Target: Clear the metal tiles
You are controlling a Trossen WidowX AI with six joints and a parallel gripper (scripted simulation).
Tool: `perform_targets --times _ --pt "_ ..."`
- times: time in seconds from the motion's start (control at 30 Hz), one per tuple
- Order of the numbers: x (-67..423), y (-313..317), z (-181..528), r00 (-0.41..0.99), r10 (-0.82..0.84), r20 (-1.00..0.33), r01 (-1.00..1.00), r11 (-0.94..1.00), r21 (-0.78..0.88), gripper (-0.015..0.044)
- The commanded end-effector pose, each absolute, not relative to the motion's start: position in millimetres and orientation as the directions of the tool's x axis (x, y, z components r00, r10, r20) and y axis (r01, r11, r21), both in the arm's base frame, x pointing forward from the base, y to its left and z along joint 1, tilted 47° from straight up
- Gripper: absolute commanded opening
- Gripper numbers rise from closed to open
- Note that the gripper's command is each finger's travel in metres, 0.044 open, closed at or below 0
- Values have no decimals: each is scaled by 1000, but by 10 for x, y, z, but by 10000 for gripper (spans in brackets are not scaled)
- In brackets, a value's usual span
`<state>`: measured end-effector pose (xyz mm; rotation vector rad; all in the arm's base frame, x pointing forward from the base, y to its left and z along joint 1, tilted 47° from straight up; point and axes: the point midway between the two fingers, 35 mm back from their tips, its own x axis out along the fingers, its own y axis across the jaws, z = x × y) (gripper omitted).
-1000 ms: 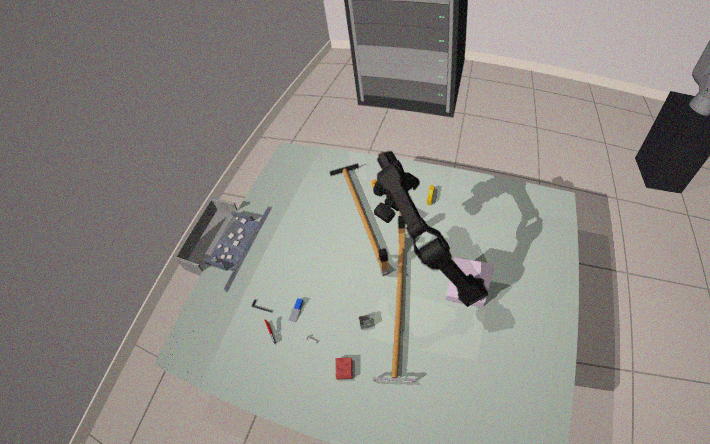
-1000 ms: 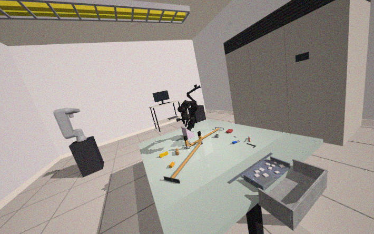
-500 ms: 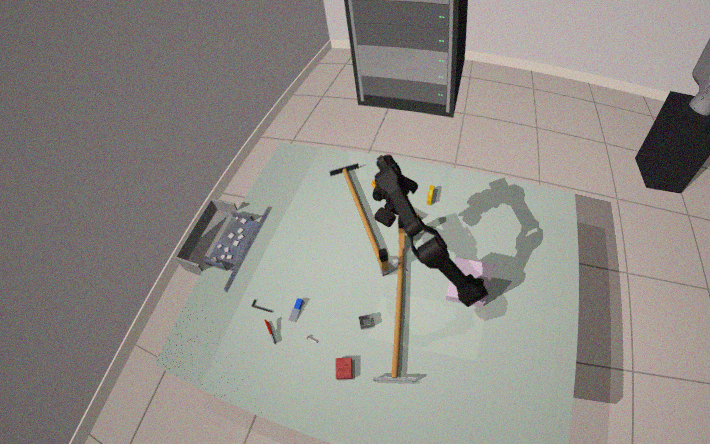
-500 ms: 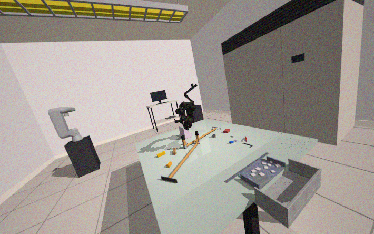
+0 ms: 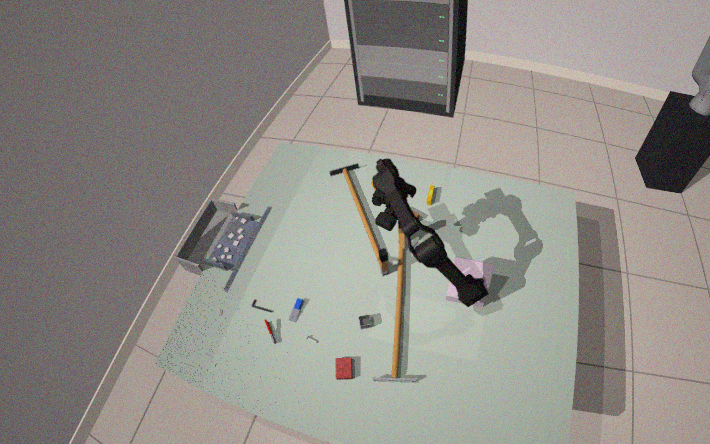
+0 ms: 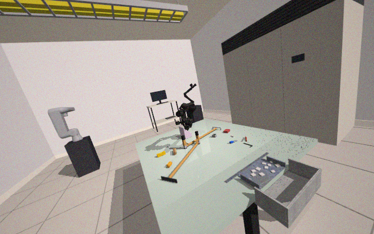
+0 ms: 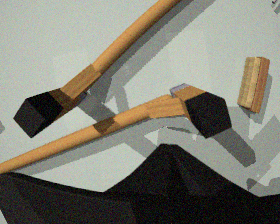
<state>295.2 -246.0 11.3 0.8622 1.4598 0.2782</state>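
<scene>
The pincer (image 5: pixel 384 220) is pinched shut on nothing, poised above the dark grip ends of two scrapers lying on the table (image 5: pixel 512 386). The long scraper (image 5: pixel 399 297) lies ungrasped. All tiles (image 5: pixel 231 238) sit on the bench plate (image 5: pixel 247 248); the catch box (image 5: pixel 195 242) looks empty, so the task seems barely begun.

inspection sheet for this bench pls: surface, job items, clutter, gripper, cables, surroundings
Surface: pale green table; speckled patch near its plate-side edge.
Job's things: steel bench plate carries all the metal tiles; catch box at its end holds none. Two long scrapers with wooden handles, one dark-bladed, one grey-bladed, lie on the table, grip ends close together.
Clutter: red block, blue piece, hex key, yellow piece, small grey part.
Gripper: gripper shut, holding nothing, above the scraper grips.
Cables: nothing seen.
Surroundings: server rack, grey arm on black pedestal, desk with monitor, tiled floor.
</scene>
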Motion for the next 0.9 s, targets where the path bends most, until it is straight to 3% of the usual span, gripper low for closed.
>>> perform_targets --times 0.0,0.87 --pt "2958 -2401 98 133 669 -731 309 673 672 0" --pt "3028 -2117 -153 111 701 -704 285 657 698 0"
